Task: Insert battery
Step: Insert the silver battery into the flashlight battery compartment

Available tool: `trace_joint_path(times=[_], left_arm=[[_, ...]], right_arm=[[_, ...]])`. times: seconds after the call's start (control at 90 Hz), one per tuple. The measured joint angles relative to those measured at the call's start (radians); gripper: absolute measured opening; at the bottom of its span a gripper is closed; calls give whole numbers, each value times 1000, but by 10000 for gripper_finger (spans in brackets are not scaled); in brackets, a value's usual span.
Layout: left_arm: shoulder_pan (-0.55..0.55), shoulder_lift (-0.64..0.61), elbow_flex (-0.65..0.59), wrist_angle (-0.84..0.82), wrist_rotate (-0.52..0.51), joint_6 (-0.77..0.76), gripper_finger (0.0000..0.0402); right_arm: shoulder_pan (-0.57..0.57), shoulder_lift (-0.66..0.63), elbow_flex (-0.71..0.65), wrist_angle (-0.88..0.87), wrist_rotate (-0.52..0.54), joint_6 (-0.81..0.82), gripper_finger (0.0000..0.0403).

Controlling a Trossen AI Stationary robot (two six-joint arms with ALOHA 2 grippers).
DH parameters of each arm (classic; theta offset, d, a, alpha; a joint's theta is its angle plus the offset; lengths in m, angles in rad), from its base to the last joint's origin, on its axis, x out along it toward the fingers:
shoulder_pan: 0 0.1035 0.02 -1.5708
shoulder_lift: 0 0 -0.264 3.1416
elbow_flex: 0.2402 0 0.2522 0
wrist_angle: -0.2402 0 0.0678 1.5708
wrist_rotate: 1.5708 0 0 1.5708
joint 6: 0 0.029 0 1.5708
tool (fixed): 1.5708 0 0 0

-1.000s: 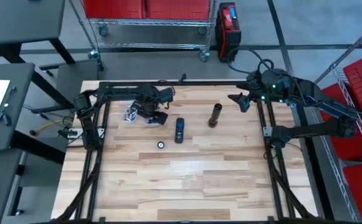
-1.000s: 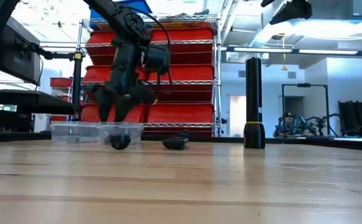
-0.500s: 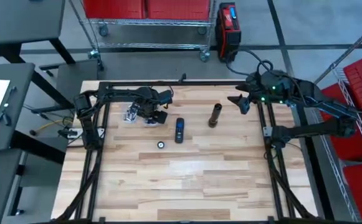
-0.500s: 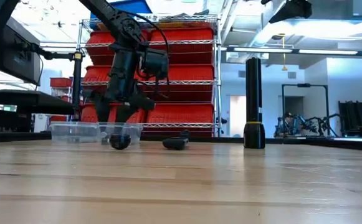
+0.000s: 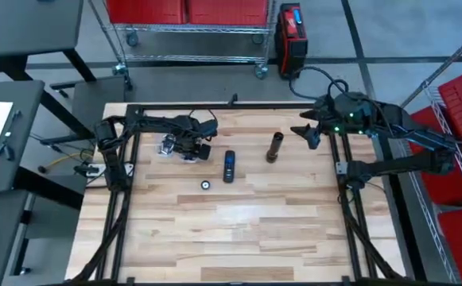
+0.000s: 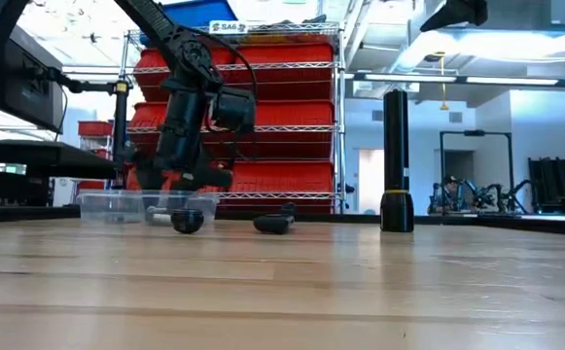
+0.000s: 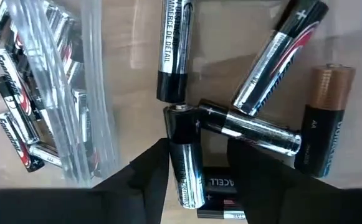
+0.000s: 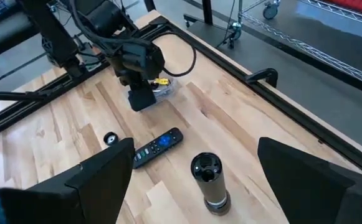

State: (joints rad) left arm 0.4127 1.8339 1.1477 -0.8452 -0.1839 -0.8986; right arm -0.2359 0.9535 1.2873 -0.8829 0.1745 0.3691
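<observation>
On the wooden worktop point(image 5: 238, 230), the left hand point(image 7: 196, 177) is down in the clear box point(image 5: 169, 145), open around a battery point(image 7: 184, 155). Right of the box lie the remote point(image 5: 228, 165) and flashlight point(image 5: 274, 146). Farther right, the right hand point(image 5: 304, 129) hangs open.

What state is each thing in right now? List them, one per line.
left gripper: open, down in the tray, fingers either side of a battery
right gripper: open, raised above the table
batteries: lying loose in the tray
clear tray: lidless
flashlight: standing upright
round cap: off, lying apart
remote: lying flat
</observation>
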Motion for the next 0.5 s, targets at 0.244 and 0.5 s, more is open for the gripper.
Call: trace_joint_path(times=[0.244, 0.5], left_arm=[[-8, 0, 11, -2, 11, 53, 79], [-8, 0, 69, -38, 23, 148, 32]], right_arm=[[0, 0, 0, 0, 0, 0, 329], [0, 0, 1, 0, 0, 0, 329]])
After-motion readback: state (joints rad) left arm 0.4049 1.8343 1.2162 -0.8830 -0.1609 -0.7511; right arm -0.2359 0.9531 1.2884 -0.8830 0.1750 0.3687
